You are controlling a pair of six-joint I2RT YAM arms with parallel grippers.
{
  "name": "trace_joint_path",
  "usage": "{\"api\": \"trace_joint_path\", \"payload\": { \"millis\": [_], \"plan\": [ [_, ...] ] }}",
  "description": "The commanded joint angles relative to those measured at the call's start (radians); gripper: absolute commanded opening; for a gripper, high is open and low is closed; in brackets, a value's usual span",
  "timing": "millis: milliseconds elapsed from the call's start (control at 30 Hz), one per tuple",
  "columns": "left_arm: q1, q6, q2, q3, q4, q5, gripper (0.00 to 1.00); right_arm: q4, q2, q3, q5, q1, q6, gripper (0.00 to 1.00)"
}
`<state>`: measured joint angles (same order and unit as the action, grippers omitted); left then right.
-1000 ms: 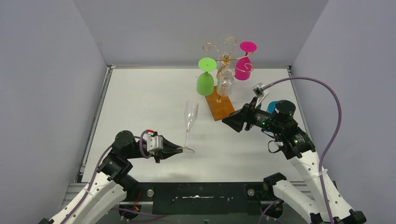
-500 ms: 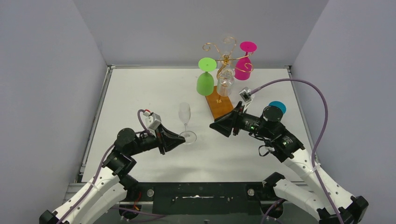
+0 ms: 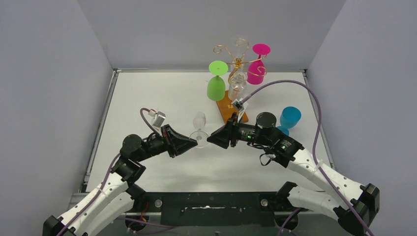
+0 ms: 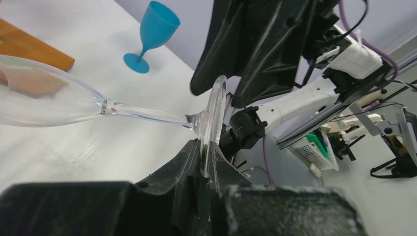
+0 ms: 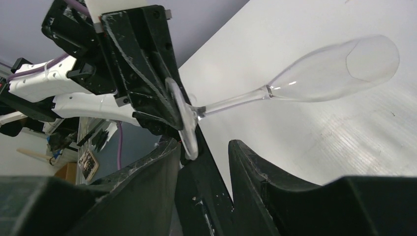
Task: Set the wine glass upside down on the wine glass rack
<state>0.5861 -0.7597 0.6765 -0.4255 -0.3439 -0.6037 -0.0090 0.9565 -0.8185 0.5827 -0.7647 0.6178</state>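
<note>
Swinging in from the right since a moment ago, the right pincer (image 5: 204, 145) is now meeting the left pincer (image 4: 204, 147) over the middle of the bench (image 3: 147, 98), and the wine glass (image 3: 198, 125) that was standing upright is now being held on a slant. From where I'm standing, the left pincer is clamping tight on the rim of the glass's round foot. The right pincer's fingers (image 5: 147, 187) are straddling that same foot, still parted, with a gap showing on one side. The clear bowl is pointing away from the arms, hanging above the bench, just left of the wine glass rack (image 3: 238, 64) and apart from it. A green glass (image 3: 215, 88), a pink glass (image 3: 255, 71) and a clear glass (image 3: 237, 86) are hanging upside down on the rack's wire arms. A blue glass (image 3: 290, 118) is standing upright on the bench to its right.
</note>
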Motion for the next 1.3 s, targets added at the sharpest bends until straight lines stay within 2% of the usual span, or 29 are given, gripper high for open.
{"api": "trace_joint_path", "payload": {
  "millis": [0, 267, 600, 833, 900, 967, 1067, 1267],
  "plan": [
    [0.001, -0.117, -0.032, 0.016, -0.255, 0.001, 0.00, 0.041, 0.010, -0.054, -0.032, -0.016, -0.013, 0.42],
    [0.001, -0.118, -0.042, 0.016, -0.262, 0.005, 0.00, 0.104, 0.043, -0.047, 0.012, -0.031, 0.033, 0.35],
    [0.001, -0.099, -0.030, 0.009, -0.243, 0.009, 0.00, 0.125, 0.059, -0.044, -0.043, -0.030, 0.086, 0.20],
    [0.001, -0.080, -0.009, -0.001, -0.226, 0.009, 0.00, 0.119, 0.104, -0.051, -0.043, -0.031, 0.136, 0.19],
    [0.001, -0.082, -0.001, -0.005, -0.230, 0.006, 0.00, 0.119, 0.107, -0.048, -0.044, -0.031, 0.142, 0.13],
    [0.001, -0.081, 0.000, -0.007, -0.225, 0.005, 0.00, 0.136, 0.100, -0.036, -0.048, -0.030, 0.143, 0.02],
    [0.001, -0.070, -0.012, 0.001, -0.209, 0.031, 0.00, 0.154, 0.087, -0.023, -0.065, -0.029, 0.147, 0.00],
    [-0.001, -0.030, -0.054, -0.004, -0.088, 0.119, 0.39, 0.105, 0.079, -0.023, -0.090, -0.027, 0.161, 0.00]
  ]
}}
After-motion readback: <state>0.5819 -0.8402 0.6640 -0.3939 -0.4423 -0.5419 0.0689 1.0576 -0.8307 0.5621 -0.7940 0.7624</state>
